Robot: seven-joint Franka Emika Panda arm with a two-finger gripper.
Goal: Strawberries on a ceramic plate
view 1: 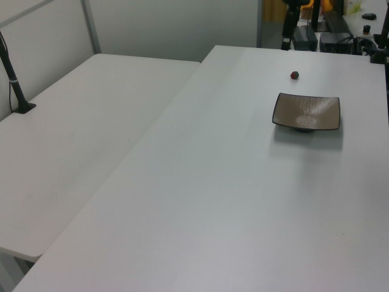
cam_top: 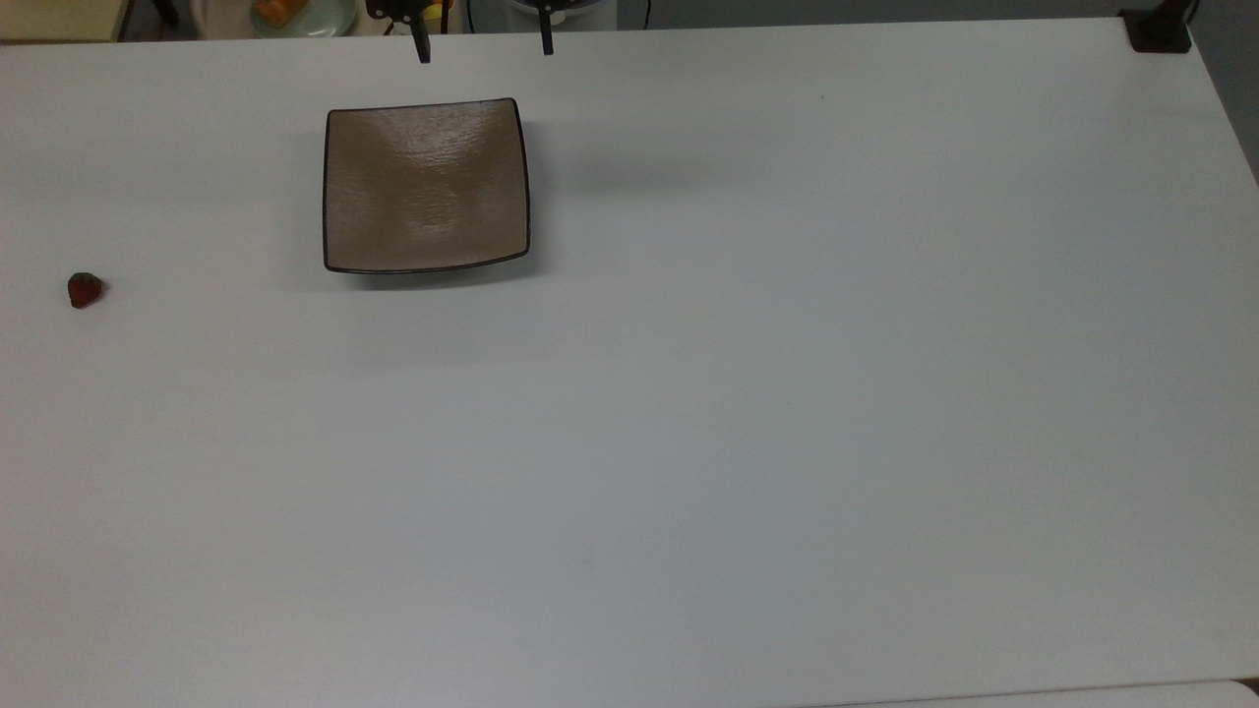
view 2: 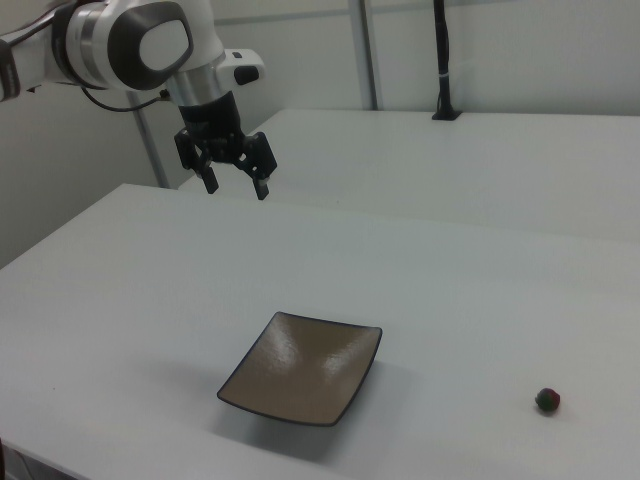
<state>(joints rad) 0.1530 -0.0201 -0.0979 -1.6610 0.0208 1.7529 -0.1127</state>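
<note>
A small dark-red strawberry (cam_top: 85, 290) with a greenish cap lies on the white table at the top view's far left; it also shows as the strawberry (view 1: 294, 75) in the left view and the strawberry (view 2: 547, 400) at the right view's lower right. The square tan-brown ceramic plate (cam_top: 426, 185) with a dark rim sits empty, well apart from the berry, also seen as the plate (view 1: 307, 112) and the plate (view 2: 305, 367). My gripper (view 2: 236, 185) hangs open high above the table behind the plate, holding nothing; its fingertips (cam_top: 424, 49) poke in at the top view's upper edge.
A pale round dish (cam_top: 295, 14) with orange food stands beyond the table's far edge. A black post base (cam_top: 1159, 29) sits at the top view's upper right corner. A second white table (view 1: 91, 121) adjoins in the left view. Equipment (view 1: 328, 30) crowds the far end.
</note>
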